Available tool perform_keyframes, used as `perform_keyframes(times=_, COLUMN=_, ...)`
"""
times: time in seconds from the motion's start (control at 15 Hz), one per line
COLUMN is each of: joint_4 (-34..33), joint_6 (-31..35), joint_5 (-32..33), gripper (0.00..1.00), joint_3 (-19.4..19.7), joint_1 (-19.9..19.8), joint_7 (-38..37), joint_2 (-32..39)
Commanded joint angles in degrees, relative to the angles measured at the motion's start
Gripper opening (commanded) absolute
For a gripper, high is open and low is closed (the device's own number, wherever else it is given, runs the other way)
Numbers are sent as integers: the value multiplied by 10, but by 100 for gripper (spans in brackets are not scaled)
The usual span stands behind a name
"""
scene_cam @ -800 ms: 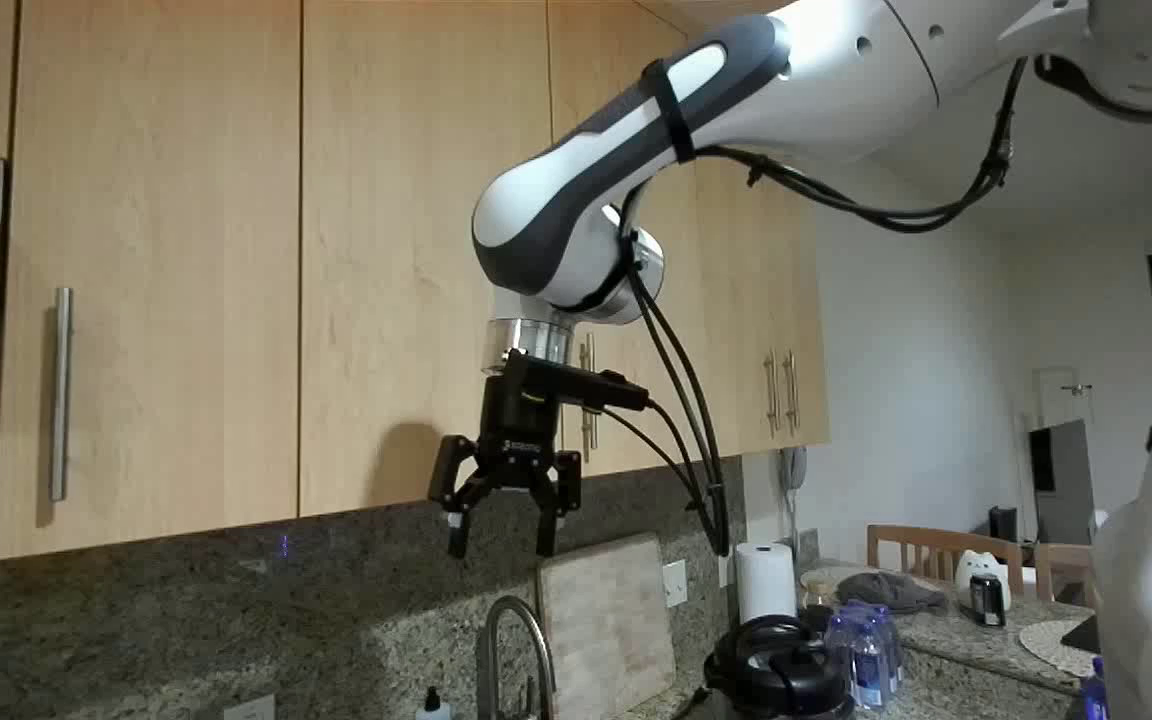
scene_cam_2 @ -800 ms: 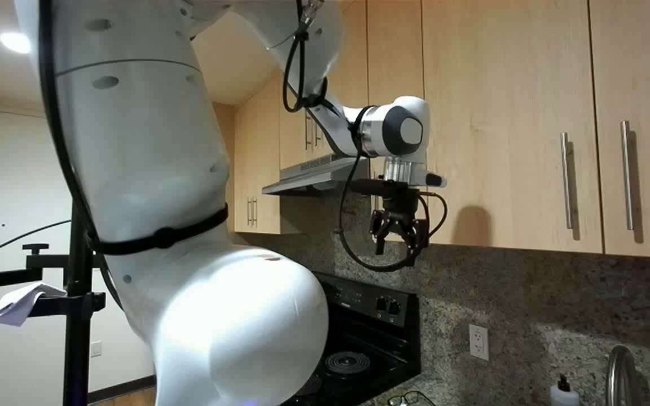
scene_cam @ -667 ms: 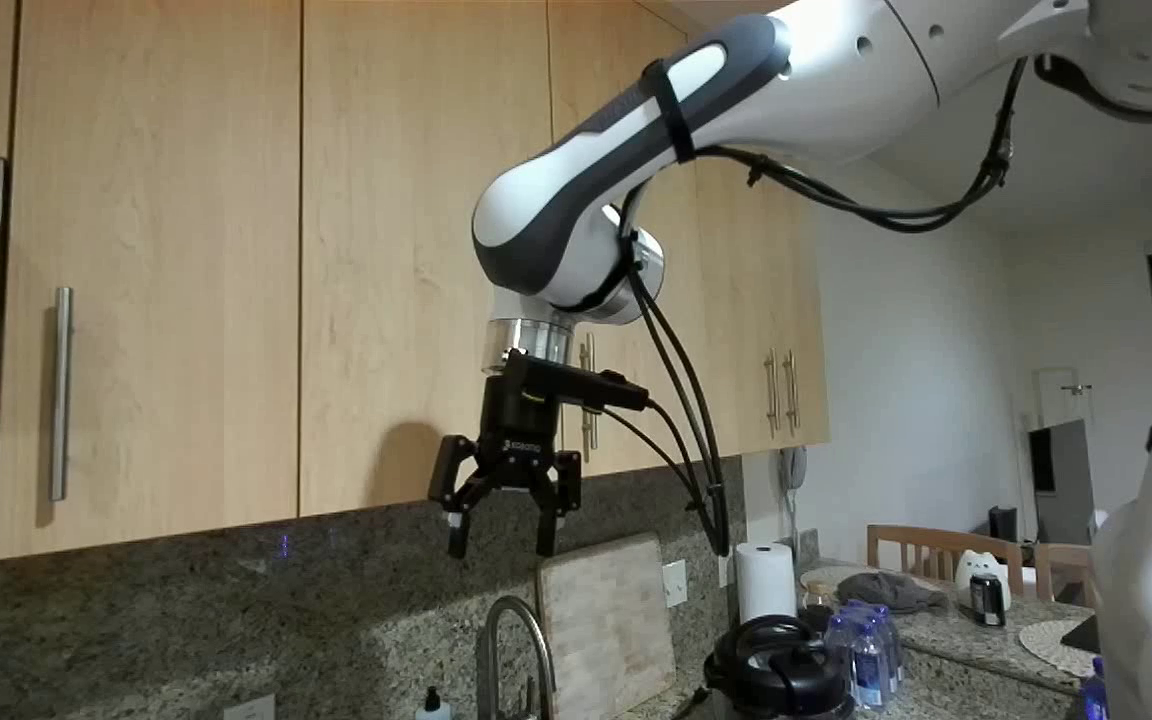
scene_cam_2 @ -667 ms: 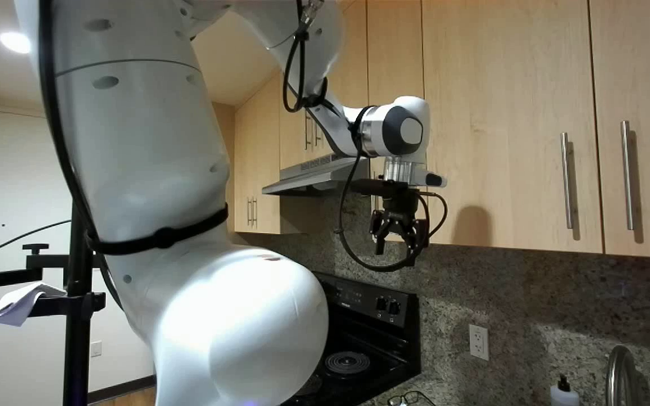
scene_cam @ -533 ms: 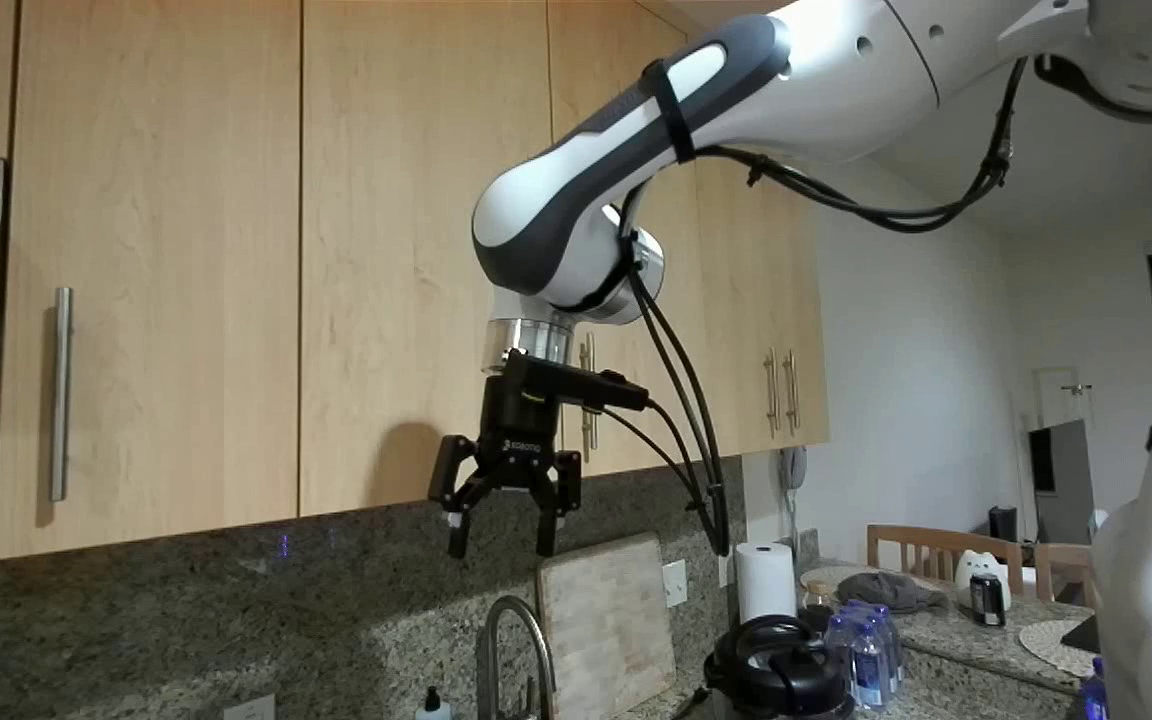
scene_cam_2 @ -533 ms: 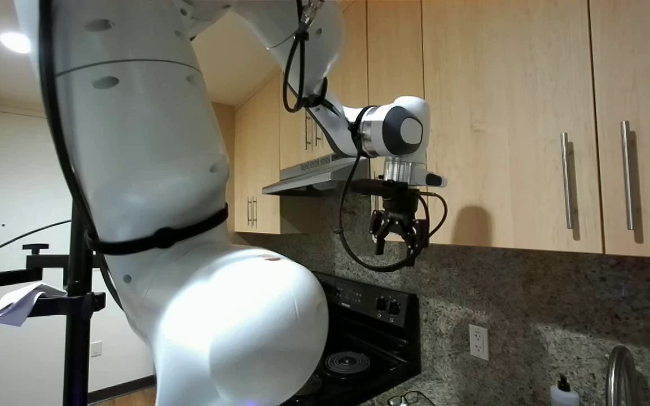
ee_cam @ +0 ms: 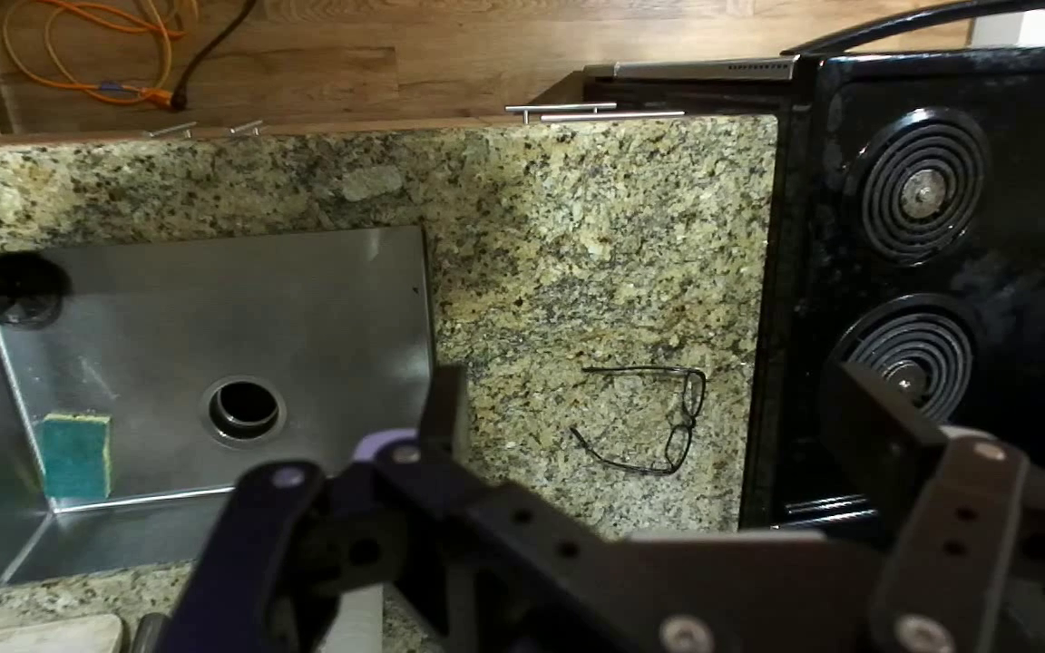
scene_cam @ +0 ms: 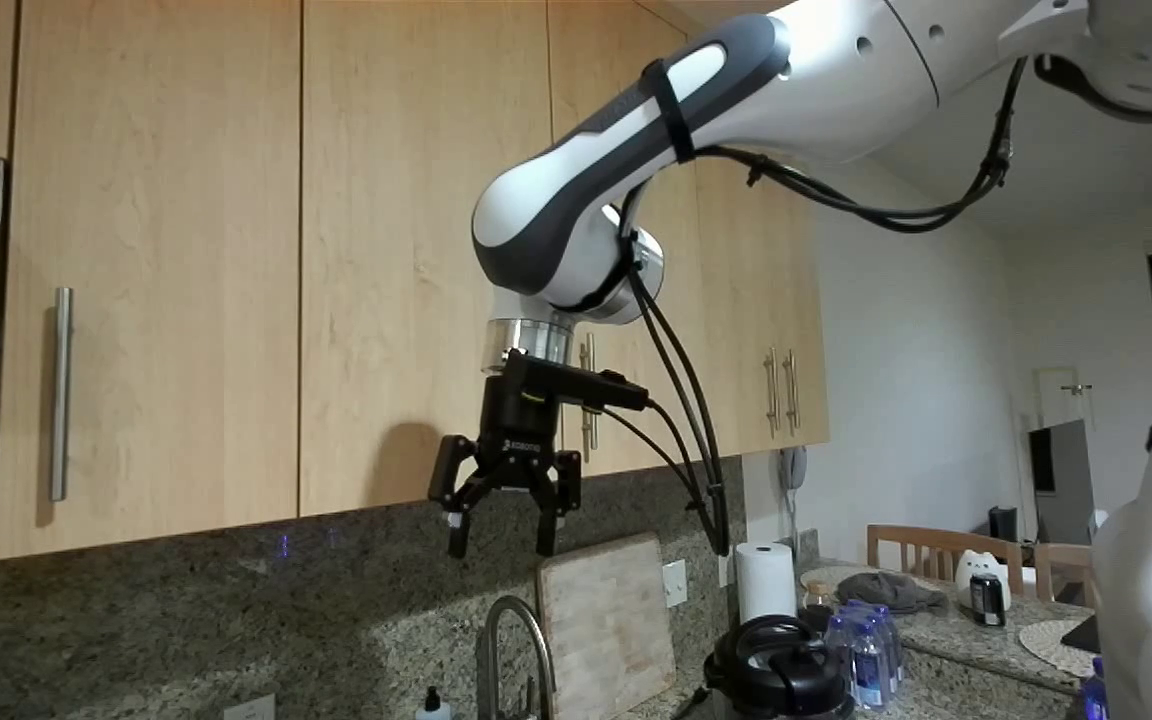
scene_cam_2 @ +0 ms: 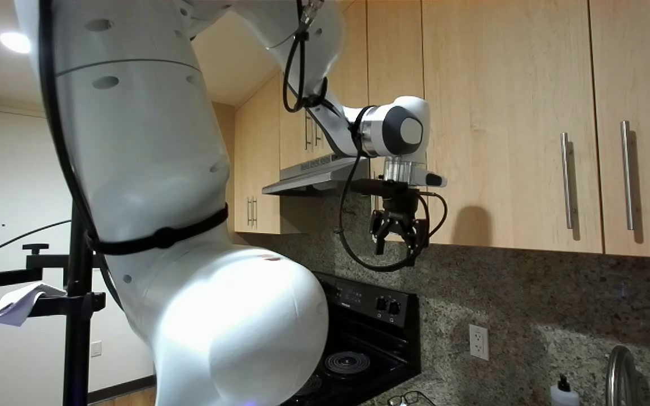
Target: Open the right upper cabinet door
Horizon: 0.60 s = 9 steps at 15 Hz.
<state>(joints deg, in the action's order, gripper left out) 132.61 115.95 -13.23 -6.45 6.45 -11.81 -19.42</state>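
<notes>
Door (scene_cam_2: pixel 395 51): tall, narrow upper panel next to the hood (scene_cam_2: pixel 319 176). Flat pale wood, plain face, shut, flush with the wide door (scene_cam_2: pixel 508 124) beside it. In an exterior view it stands behind the jaws and rises above them; the arm (scene_cam_2: pixel 398 127) and jaws mask its lower part there. Handle (scene_cam: pixel 60 395): upright silver bar, low on the hood side. In an exterior view it lies left of the jaws, well apart from them.

State of the gripper (scene_cam: pixel 502 542): jaws released, tips spread well apart, pointing down in both exterior views.

In the way: the arm spans in front of the upper doors, above the jaws. In an exterior view a cable (scene_cam_2: pixel 341 225) loops beside and under the jaws.

Around: in the wrist view, glasses (ee_cam: pixel 689 421) lie on the granite tabletop (ee_cam: pixel 613 245), seen between the jaws; sink (ee_cam: pixel 323 299) to their left, with a sponge (ee_cam: pixel 75 456) in it; stove (ee_cam: pixel 1040 272) to their right. In an exterior view a tap (scene_cam: pixel 543 650) is below the jaws; a board (scene_cam: pixel 606 620) leans below and right of them; paper roll (scene_cam: pixel 766 580), black pot (scene_cam: pixel 776 665) and bottles (scene_cam: pixel 868 665) are farther right.
</notes>
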Motion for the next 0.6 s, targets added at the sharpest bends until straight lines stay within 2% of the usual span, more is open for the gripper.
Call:
perform_keyframes(times=0.0, joint_4=-26, joint_6=-6, joint_5=25, gripper=100, joint_3=-12, joint_1=-10, joint_7=-27, joint_2=17)
perform_keyframes(times=0.53, joint_4=-72, joint_6=49, joint_5=161, gripper=100, joint_3=-34, joint_1=-55, joint_7=-199, joint_2=31)
